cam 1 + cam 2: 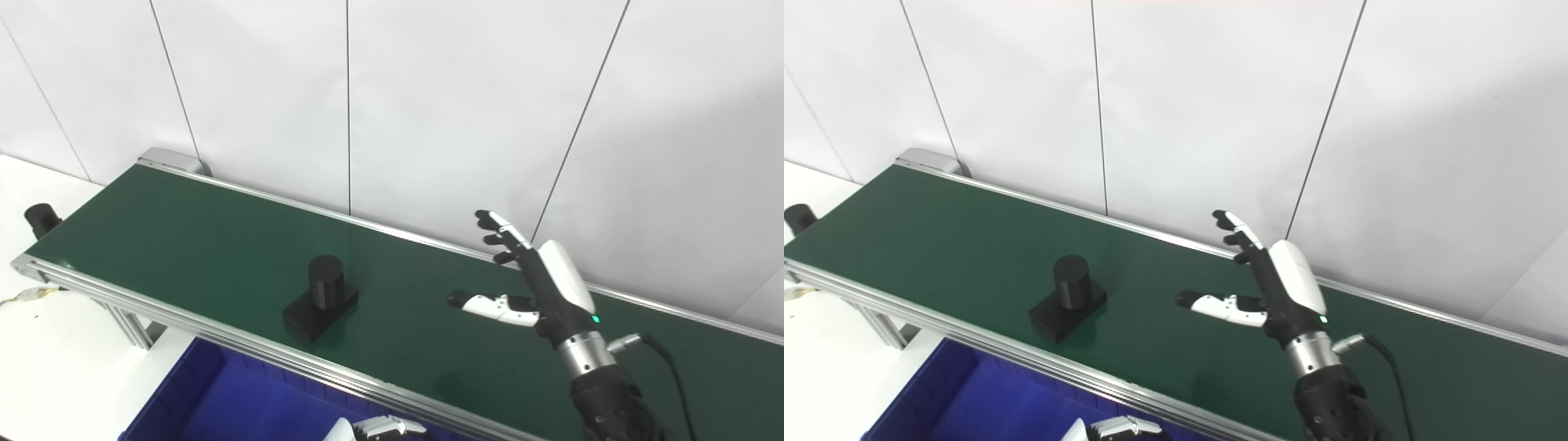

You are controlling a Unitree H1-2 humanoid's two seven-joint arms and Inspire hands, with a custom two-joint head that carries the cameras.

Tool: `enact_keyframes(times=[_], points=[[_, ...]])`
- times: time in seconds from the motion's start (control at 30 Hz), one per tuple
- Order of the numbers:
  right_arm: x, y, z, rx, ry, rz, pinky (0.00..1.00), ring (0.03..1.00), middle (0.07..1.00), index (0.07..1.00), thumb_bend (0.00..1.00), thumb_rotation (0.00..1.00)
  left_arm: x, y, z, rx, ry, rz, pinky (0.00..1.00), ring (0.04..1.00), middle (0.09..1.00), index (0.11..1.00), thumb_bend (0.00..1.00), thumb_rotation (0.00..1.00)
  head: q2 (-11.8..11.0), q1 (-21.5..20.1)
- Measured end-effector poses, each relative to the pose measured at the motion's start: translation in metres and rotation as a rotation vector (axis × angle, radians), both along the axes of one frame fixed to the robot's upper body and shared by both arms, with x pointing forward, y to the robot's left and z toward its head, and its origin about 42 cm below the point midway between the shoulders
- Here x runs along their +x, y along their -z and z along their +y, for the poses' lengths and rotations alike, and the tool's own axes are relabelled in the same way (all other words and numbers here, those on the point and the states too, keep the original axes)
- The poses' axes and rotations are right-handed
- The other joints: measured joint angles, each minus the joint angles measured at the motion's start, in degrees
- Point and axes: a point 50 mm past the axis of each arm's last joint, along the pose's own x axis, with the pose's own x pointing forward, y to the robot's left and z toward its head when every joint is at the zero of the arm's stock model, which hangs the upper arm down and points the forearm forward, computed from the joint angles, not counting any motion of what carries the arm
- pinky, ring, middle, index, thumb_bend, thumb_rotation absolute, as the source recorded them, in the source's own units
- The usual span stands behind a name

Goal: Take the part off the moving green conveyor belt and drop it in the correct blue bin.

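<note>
While my right arm rises from the lower right edge, my right hand [545,282] stands above the green conveyor belt [184,233] with the palm turned toward the left, its fingers [499,229] stretched up and apart and the thumb [484,302] pointing out sideways toward the part; it holds nothing. That black part [320,298], an upright cylinder on a flat rectangular base, sits on the belt near its front rail, well to the left of my right hand and not touching it. My left hand [383,427] only peeks in at the bottom edge, low down by the blue bin, showing a few white and dark pieces, so I cannot tell whether its fingers are spread or closed. Just under the belt's silver front rail lies the blue bin [177,392], its ribbed left wall and inside showing; what I can see of its inside holds nothing. A white counter [55,361] carries the conveyor frame at the left, and a small black cylinder [41,218] stands beyond the belt's left end.
</note>
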Motion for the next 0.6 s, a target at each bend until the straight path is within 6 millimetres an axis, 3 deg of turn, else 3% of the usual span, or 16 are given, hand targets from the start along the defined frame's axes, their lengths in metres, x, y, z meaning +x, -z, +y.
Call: enact_keyframes(times=[0.6], points=[[0.028,0.018,0.068,-0.095,-0.064,0.093,0.73,0.855,0.903,0.919,0.84,0.61,-0.003,0.003,0.002,0.022,0.020,-0.003,0.62,0.683,0.704,0.701,0.89,0.63,-0.1,-2.0]])
